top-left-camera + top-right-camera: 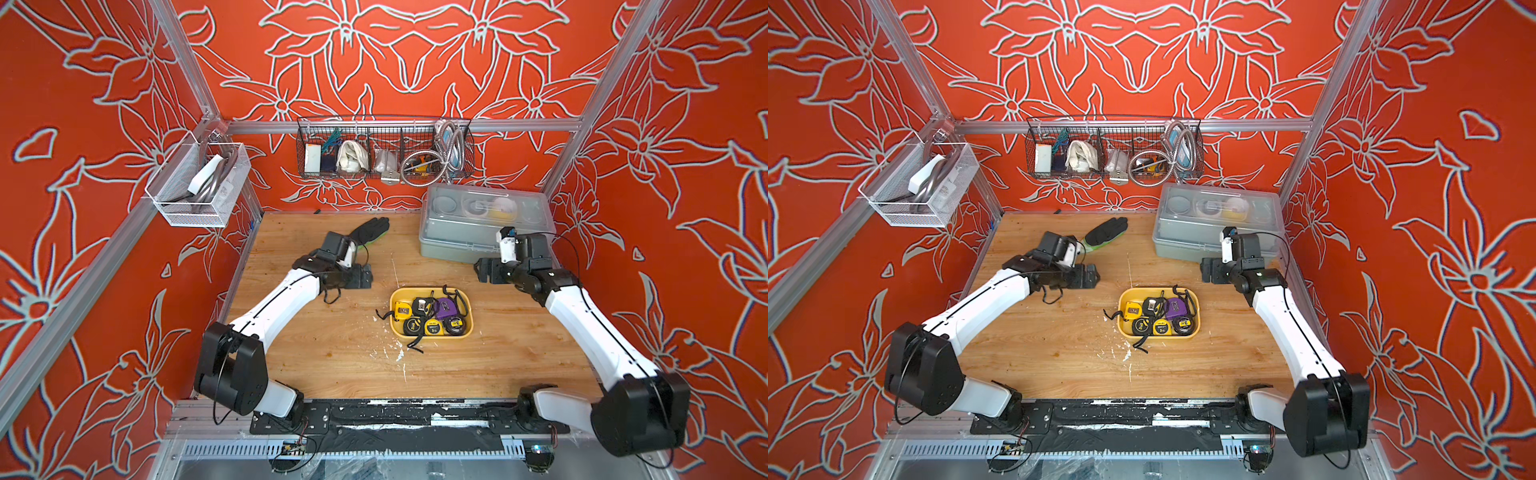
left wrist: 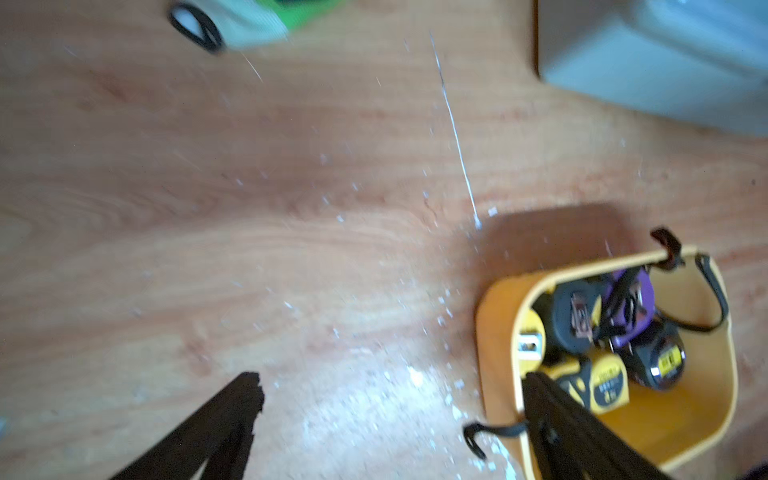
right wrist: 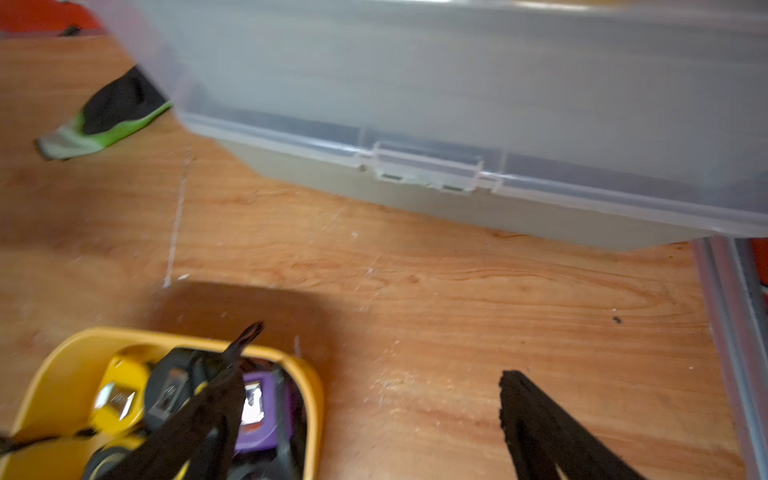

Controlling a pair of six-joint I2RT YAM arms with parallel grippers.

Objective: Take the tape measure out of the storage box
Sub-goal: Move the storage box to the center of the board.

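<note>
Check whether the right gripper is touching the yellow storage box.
Apart. In both top views bare table shows between the right gripper and the rim of the storage box; the overlap in the right wrist view is only line of sight.

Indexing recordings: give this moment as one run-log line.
phase: pre-grasp | left gripper: open, empty | right gripper: open, empty | tape measures: in storage box

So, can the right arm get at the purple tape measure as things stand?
Probably yes: the right gripper hangs open just beside the yellow storage box, nothing between them, and the purple tape measure lies exposed at that end.
</note>
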